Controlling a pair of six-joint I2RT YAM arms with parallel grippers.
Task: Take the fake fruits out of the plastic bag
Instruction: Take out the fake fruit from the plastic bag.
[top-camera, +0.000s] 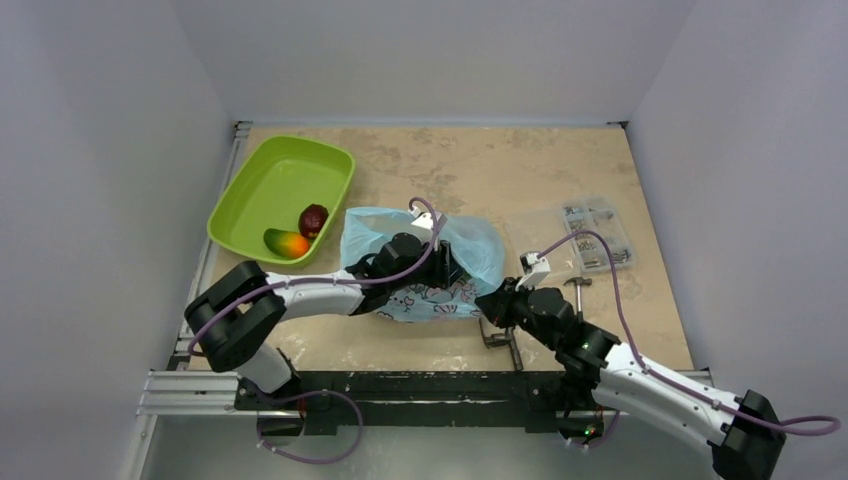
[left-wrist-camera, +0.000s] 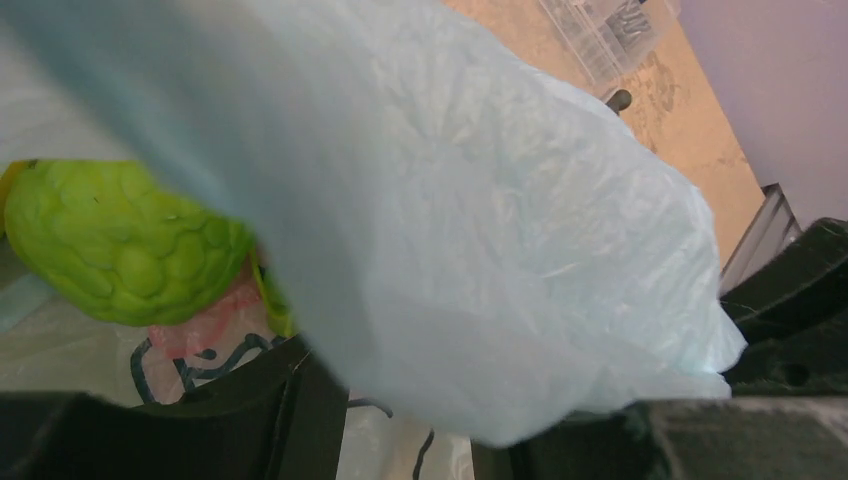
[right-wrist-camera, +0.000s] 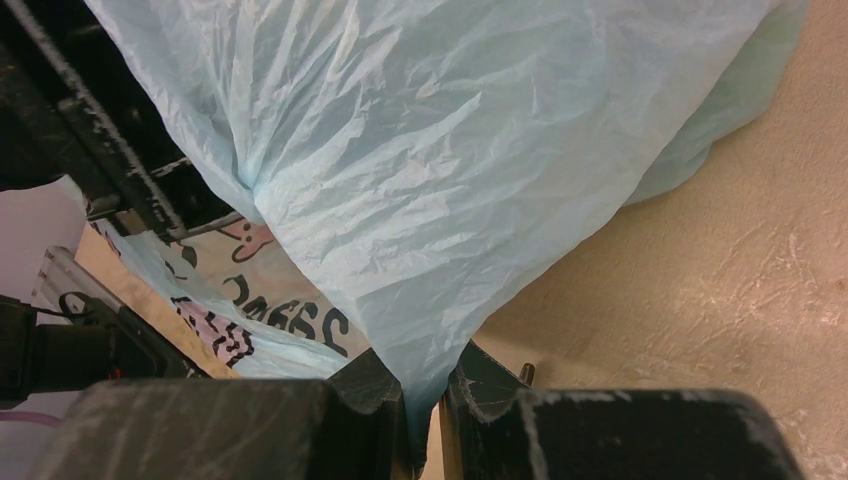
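Pinching a corner of the bag (top-camera: 470, 250), the right gripper (right-wrist-camera: 425, 420) holds it up above the table (top-camera: 620, 330) so the left gripper (top-camera: 447, 268), fingers spread, can reach the bumpy green fruit (left-wrist-camera: 120, 240) inside; two fruits (top-camera: 290, 240) lie in the tray (top-camera: 232, 195)

- Top external camera sits high, above and behind the arm bases, looking down and forward. The whole table (top-camera: 420, 345) fits in frame from a distance, with the plastic bag (top-camera: 470, 250) near the middle.
- Left wrist camera is pressed right up to the plastic bag (left-wrist-camera: 480, 230), and film fills most of the frame. It faces across toward the table's right side, where the clear parts box (left-wrist-camera: 600, 25) peeks in at the top.
- Right wrist camera is just as close, looking past its own right gripper (right-wrist-camera: 425, 410) onto bag film and bare table.
- Shared: the plastic bag shows in all three views, the clear parts box in the top and left wrist views.
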